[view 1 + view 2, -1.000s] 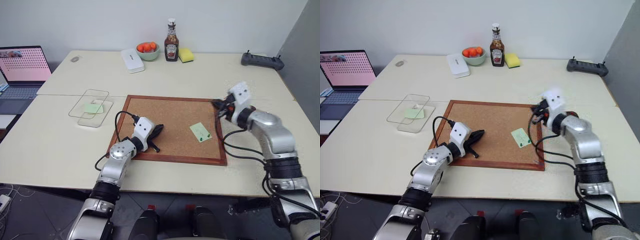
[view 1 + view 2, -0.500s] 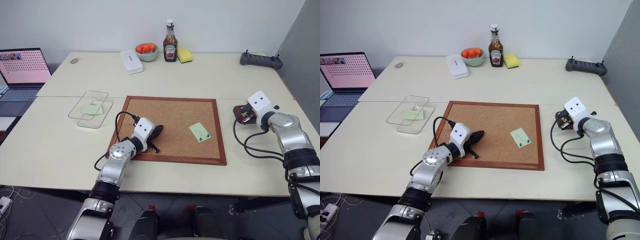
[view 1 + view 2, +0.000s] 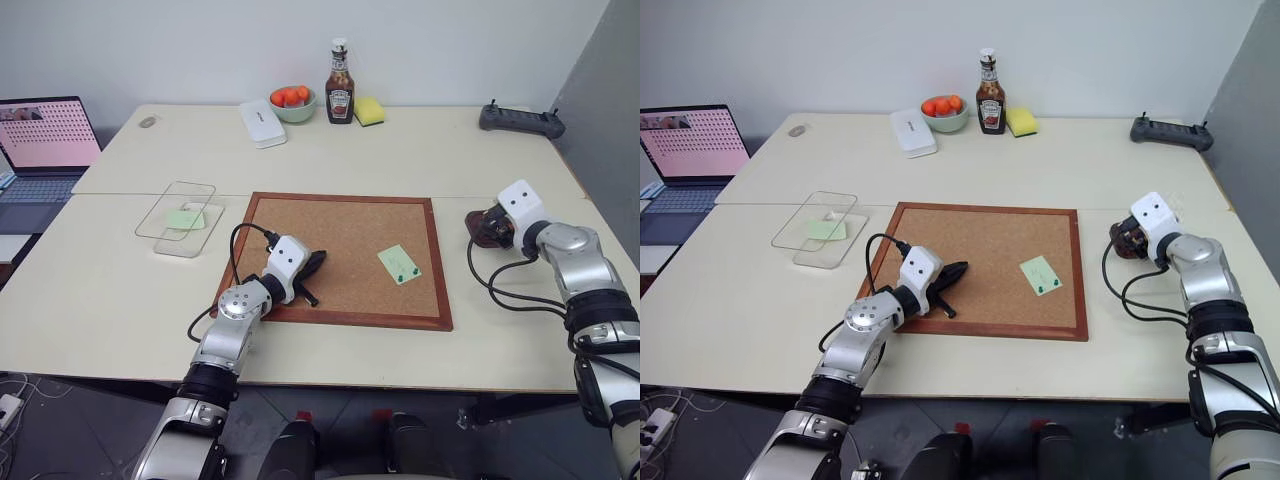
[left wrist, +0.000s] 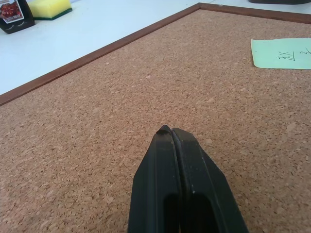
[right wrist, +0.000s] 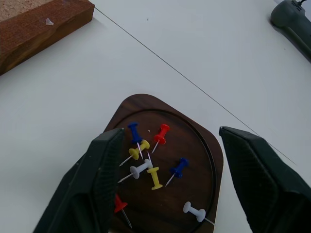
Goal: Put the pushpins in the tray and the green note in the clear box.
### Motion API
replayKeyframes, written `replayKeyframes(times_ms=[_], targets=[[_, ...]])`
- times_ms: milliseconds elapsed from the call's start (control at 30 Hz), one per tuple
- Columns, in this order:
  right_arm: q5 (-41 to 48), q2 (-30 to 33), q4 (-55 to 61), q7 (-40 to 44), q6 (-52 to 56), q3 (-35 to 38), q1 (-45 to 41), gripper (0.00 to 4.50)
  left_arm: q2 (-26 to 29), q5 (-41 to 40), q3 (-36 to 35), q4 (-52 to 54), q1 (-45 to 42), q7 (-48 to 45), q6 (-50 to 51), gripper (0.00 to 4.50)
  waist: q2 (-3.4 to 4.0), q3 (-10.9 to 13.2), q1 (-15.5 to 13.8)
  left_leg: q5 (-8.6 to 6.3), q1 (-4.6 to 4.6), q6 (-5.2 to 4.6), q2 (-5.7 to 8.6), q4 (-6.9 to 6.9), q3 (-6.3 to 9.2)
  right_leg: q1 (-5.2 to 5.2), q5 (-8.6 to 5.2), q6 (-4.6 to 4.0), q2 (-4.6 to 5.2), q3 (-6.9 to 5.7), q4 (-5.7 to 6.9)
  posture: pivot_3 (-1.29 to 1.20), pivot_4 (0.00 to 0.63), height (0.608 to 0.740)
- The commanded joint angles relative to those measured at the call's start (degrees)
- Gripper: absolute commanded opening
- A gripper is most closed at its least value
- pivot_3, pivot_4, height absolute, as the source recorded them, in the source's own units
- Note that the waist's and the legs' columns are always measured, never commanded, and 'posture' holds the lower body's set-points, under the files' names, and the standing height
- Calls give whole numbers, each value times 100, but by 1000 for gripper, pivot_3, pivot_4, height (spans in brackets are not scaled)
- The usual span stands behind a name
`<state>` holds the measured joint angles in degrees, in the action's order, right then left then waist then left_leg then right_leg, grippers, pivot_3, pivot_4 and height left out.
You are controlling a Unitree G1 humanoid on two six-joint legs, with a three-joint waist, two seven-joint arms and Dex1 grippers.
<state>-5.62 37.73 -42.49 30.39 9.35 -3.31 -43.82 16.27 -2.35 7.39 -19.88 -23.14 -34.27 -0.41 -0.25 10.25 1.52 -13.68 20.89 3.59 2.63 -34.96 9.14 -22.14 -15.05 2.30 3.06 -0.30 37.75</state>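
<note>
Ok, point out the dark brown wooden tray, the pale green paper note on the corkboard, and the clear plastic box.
dark brown wooden tray [image 5: 194, 141]: right wrist view, bare inner floor.
pale green paper note [image 3: 399, 264]: left eye view, centre.
clear plastic box [image 3: 170, 245]: left eye view, near rim.

Bare bench [image 3: 330, 150] lies open between the corkboard [image 3: 345, 250] and the far bottle [image 3: 340, 95], bowl [image 3: 294, 102] and sponge [image 3: 371, 110], while the clear box [image 3: 185, 217] stands at the board's left.

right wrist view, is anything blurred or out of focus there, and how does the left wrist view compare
Right wrist view: the pushpins and the tray are sharp, while the right hand's near fingers look soft at the edges. Left wrist view: the cork board grain is crisp close in, the ketchup bottle and sponge far off slightly softer.
</note>
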Motion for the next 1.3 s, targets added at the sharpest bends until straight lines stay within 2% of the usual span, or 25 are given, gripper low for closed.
replayKeyframes(times_ms=[33,300,433,500,667,800,1100,1200,1300], targets=[[79,119,316,7,22,213,-90,3341,-31,145,178,-295,208,-36,160,0,0,0,0,0,0,0,0,0,0,0,0,0,0,0,0,0,150,740],[267,241,976,118,315,496,100,3341,-39,154,182,-307,203,-49,146,0,3,-2,-3,0,1,0,0,0,1,0,0,0,0,0,0,0,150,740],[1333,231,2625,1430,1255,614,934,3341,-34,157,175,-284,229,-43,153,0,3,-2,-6,0,1,0,-4,0,4,4,0,1,0,-3,-4,0,150,740],[1635,271,3369,1789,1558,545,1416,3341,-31,157,175,-277,237,-47,157,0,5,-3,-6,0,2,0,-4,1,6,6,-1,2,0,-5,-5,0,150,740],[1937,54,4579,1904,1931,302,2274,3341,-30,161,185,-285,245,-66,155,0,8,-5,-4,-1,1,0,-6,-1,6,8,-1,8,2,-3,-8,0,150,740],[1720,-127,4756,1697,1836,49,2448,3341,-34,169,190,-299,234,-81,153,0,9,-6,-1,-1,-3,-1,-6,-2,4,8,2,13,0,-7,-8,0,150,740],[1468,-325,4481,1583,1574,-223,2253,3341,-48,191,191,-283,230,-72,162,0,9,-6,-8,-1,0,0,-6,-1,6,8,2,13,1,-7,-12,0,150,740],[1432,-339,4376,1580,1501,-222,2222,2943,-38,191,186,-263,252,-72,166,0,8,-6,-7,-1,0,0,-6,-1,5,8,2,13,1,-6,-12,0,150,740],[1419,-352,4342,1591,1462,-232,2209,2335,-29,192,183,-247,268,-75,175,0,9,-6,-6,-1,0,0,-6,0,6,8,2,13,1,-6,-12,0,150,740]])
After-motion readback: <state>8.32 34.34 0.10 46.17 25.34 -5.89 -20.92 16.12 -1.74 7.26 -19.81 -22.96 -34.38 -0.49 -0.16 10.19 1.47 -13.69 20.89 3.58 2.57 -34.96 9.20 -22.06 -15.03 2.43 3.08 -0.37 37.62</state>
